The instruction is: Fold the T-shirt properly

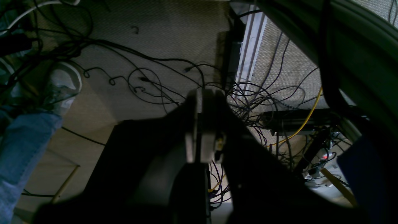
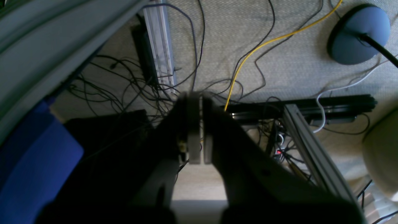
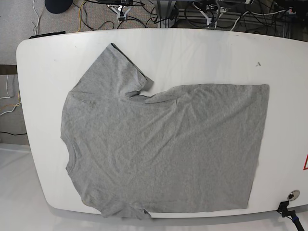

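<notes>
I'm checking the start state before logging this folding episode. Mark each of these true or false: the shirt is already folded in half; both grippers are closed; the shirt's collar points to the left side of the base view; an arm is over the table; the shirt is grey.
1. The T-shirt is already folded in half. False: it lies spread flat on the table.
2. Both grippers are closed. True: left gripper and right gripper have jaws together.
3. The collar points to the base view's left. True.
4. An arm is over the table. False: none shows there.
5. The shirt is grey. True.
</notes>
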`<state>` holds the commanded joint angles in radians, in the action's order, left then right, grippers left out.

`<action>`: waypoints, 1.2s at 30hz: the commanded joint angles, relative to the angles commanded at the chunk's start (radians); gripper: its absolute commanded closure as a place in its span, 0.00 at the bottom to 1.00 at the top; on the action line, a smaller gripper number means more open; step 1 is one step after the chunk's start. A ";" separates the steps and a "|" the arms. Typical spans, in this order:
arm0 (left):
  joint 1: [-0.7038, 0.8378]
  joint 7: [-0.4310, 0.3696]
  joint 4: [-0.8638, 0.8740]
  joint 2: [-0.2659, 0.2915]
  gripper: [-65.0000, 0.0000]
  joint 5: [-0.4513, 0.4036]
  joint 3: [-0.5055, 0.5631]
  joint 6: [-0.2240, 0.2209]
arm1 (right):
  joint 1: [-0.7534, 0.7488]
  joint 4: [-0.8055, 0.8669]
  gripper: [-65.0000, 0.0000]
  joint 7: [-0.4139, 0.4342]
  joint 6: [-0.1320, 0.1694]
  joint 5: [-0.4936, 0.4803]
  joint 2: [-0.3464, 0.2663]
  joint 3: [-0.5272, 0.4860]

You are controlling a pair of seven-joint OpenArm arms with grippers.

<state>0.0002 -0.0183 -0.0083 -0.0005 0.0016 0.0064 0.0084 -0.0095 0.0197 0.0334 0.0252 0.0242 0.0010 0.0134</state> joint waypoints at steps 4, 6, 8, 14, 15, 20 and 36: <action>0.001 0.006 0.001 -0.004 1.00 0.003 0.000 0.003 | -0.003 0.000 0.98 0.001 -0.002 -0.007 -0.001 -0.001; 0.000 0.007 0.001 -0.007 1.00 0.004 0.001 0.003 | -0.004 -0.003 0.98 0.002 -0.001 -0.008 -0.001 0.000; 0.002 0.007 0.002 -0.005 1.00 0.003 -0.003 0.002 | -0.004 -0.002 0.98 0.003 -0.002 -0.009 -0.002 0.000; 0.000 -0.002 0.005 -0.005 1.00 0.000 -0.003 0.004 | -0.002 -0.004 0.98 0.004 -0.002 -0.007 -0.002 0.000; 0.002 -0.001 0.008 -0.006 1.00 -0.001 -0.001 0.001 | -0.002 -0.004 0.98 0.008 -0.004 -0.008 -0.003 0.000; 0.001 -0.008 0.002 -0.005 1.00 -0.003 -0.003 0.005 | -0.004 0.001 0.98 0.009 0.000 -0.009 -0.002 0.000; 0.002 -0.013 0.008 -0.009 1.00 0.001 0.001 0.007 | -0.013 0.000 0.99 0.011 0.000 -0.012 -0.005 0.001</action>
<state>0.0019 -0.0317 0.0000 -0.0098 0.0031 0.0079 0.0150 -0.0222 0.0201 0.0447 0.0252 0.0119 -0.0039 0.0140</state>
